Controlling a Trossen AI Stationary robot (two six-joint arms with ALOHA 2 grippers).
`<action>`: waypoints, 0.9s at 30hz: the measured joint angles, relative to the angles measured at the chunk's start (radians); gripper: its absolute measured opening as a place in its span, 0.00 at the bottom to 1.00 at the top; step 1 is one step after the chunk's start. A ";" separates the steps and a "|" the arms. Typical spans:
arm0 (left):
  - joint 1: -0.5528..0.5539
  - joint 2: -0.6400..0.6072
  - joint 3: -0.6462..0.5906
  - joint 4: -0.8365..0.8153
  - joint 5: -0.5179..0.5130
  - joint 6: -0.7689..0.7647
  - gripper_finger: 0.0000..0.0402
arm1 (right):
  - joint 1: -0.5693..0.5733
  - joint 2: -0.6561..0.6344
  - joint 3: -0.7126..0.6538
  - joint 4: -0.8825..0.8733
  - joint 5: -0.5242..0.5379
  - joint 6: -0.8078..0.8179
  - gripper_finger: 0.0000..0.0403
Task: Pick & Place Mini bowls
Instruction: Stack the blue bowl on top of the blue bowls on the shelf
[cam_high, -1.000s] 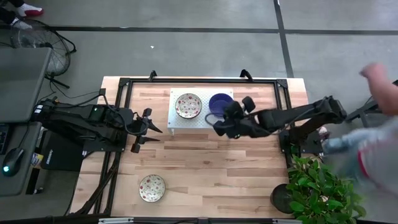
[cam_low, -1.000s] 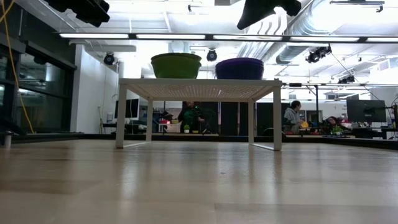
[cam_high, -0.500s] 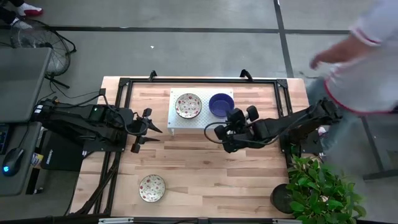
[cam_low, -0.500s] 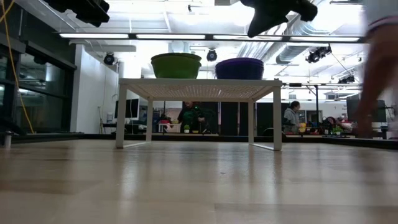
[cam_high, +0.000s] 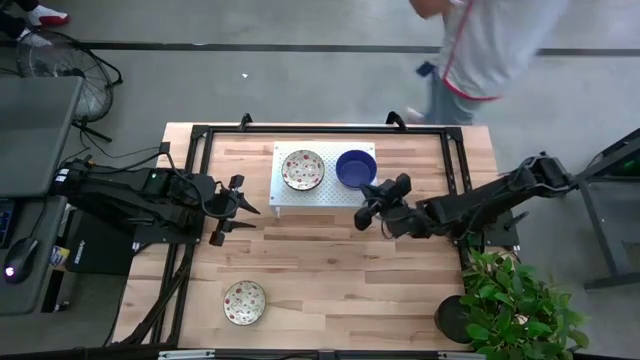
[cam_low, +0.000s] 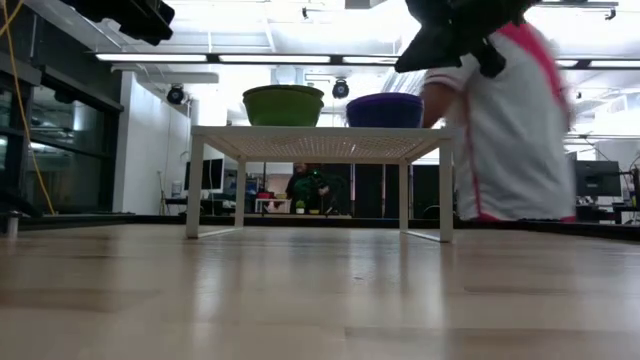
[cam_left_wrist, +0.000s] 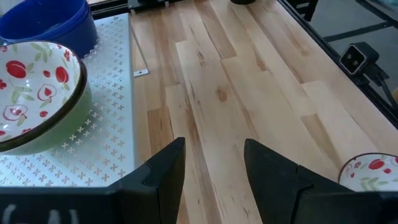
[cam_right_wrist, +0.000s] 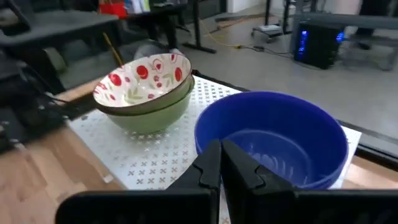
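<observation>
A white perforated rack stands on the table's far middle. On it sit a cream bowl with a red pattern, which seems stacked in another one, and a deep blue bowl. One more patterned bowl rests on the table near its near edge. My right gripper hovers shut, just right of the rack and near the blue bowl. My left gripper waits open, left of the rack. Other bowls are out of view.
A person walks past the table's far edge. A potted plant stands at the right near corner. A black frame runs round the table. Bare wood lies between the rack and the near bowl.
My right gripper has come down a little near the blue bowl. The blue bowl has stayed on the rack. The person has moved from the table's right side round to beyond its far edge.
</observation>
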 joint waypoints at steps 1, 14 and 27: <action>0.000 0.000 0.000 0.000 0.003 0.000 0.40 | -0.010 -0.016 -0.031 0.043 -0.013 -0.012 0.00; 0.000 0.002 0.000 0.000 0.003 -0.007 0.40 | -0.127 -0.063 -0.148 0.244 -0.170 -0.128 0.00; 0.000 0.002 0.000 0.000 0.001 -0.023 0.40 | -0.158 -0.063 -0.148 0.211 -0.253 -0.143 0.00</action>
